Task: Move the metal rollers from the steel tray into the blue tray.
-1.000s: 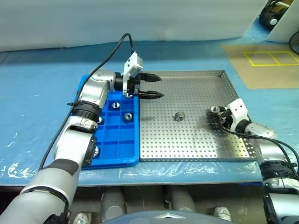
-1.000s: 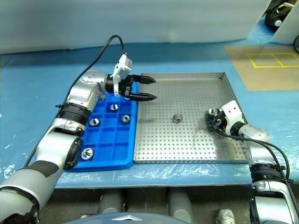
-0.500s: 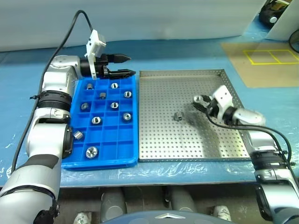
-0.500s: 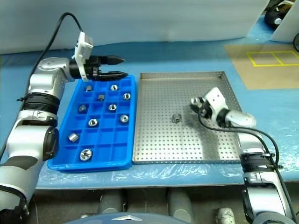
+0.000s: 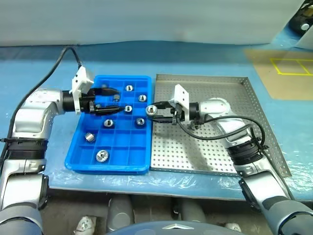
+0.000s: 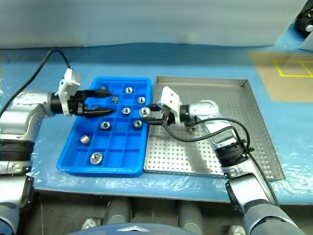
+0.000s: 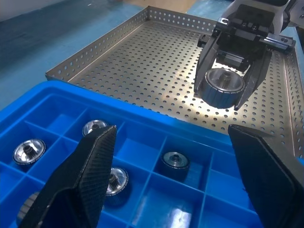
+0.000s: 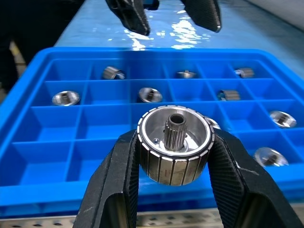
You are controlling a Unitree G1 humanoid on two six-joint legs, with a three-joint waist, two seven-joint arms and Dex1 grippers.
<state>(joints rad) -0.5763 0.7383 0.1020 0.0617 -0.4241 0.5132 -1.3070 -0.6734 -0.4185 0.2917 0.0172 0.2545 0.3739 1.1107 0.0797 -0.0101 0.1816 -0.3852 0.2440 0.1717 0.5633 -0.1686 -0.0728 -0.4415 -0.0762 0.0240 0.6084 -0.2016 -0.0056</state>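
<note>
1. The right gripper (image 8: 173, 190) is clamped on one of the metal rollers (image 8: 174, 142), carried at the edge where the steel tray (image 5: 220, 156) meets the blue tray (image 5: 122, 164).
2. The left gripper (image 5: 108, 100) hangs with fingers spread and empty over the blue tray's far left cells.
3. The roller looks rigid, dense and slick; pinching its ribbed round side, as here, seems the safest hold.
4. Other rollers sit in separate blue cells.
5. The right arm hides part of the steel floor, so any remaining rollers cannot be counted.
</note>
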